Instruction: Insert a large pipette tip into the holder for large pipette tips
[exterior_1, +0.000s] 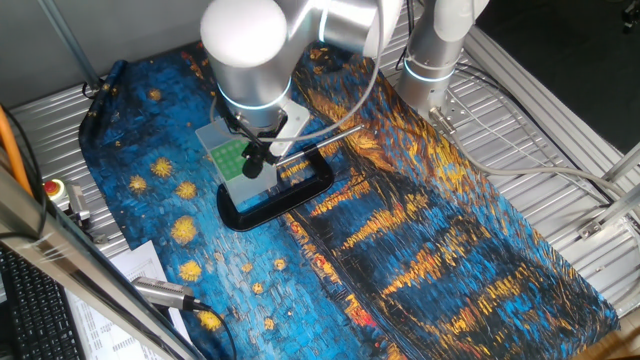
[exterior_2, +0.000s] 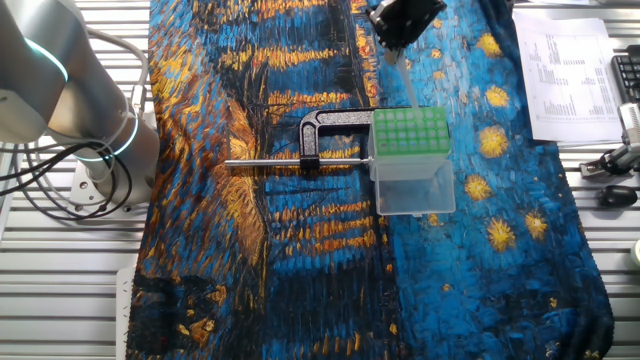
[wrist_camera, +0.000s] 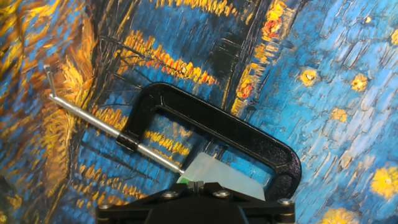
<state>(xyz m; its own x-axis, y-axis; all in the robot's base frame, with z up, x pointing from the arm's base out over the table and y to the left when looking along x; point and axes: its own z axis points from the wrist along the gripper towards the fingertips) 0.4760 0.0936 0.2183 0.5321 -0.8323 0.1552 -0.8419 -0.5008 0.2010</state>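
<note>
- The large pipette tip (exterior_2: 409, 88) is seen in the other fixed view as a pale thin cone hanging point-down from the gripper (exterior_2: 398, 47), its lower end over the far edge of the green top plate; whether the point has already entered a hole cannot be told.
- It is held near upright, judged so that it can be lowered straight into one hole of the grid.
- The tip is pinched at its wide end by the claw, as far as that view shows; the fingers themselves are hidden in the hand view, where only the black underside of the hand is seen.
- The holder for large pipette tips (exterior_2: 411, 134) stands on the painted cloth (exterior_2: 280, 250), directly below the gripper, its clear body toward the near side in that view.
- The holder is clasped by a black C-clamp (wrist_camera: 217, 127), whose metal screw rod (wrist_camera: 112, 127) is run up against the box wall; this is judged to keep the light box from sliding or tipping under the push of insertion.
- The cloth is spread over a ribbed metal table (exterior_2: 60, 290), with the arm base (exterior_2: 95, 150) at the left, well apart from the holder.
</note>
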